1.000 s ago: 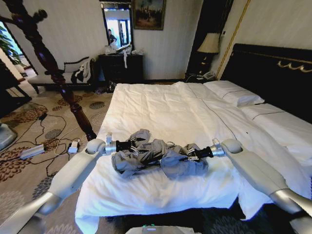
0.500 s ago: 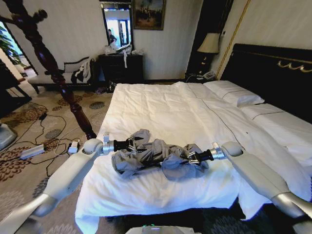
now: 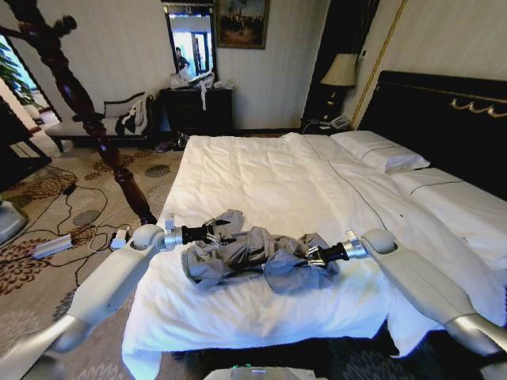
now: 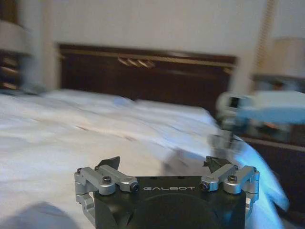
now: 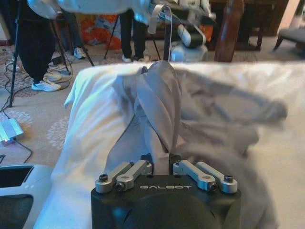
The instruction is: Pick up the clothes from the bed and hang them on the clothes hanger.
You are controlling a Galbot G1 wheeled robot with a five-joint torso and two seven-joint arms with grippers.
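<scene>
Grey-blue shirt bunched near the foot of the bed, a pincer at each end

The bed (image 3: pixel 261 170) with its white duvet takes up most of the room ahead, and the clothes (image 3: pixel 249 257) lie crumpled near its foot edge, between the two arms. From the head view the left pincer (image 3: pixel 212 233) sits at the shirt's left end and the right pincer (image 3: pixel 311 256) at its right end, the right one half buried in folds. The right wrist view makes plain what that hides: the right pincer (image 5: pixel 160 164) is pinched together on a ridge of grey fabric that rises from it. The left wrist view shows the left pincer (image 4: pixel 162 164) with fingers spread apart and no cloth between them, duvet and dark headboard beyond
</scene>
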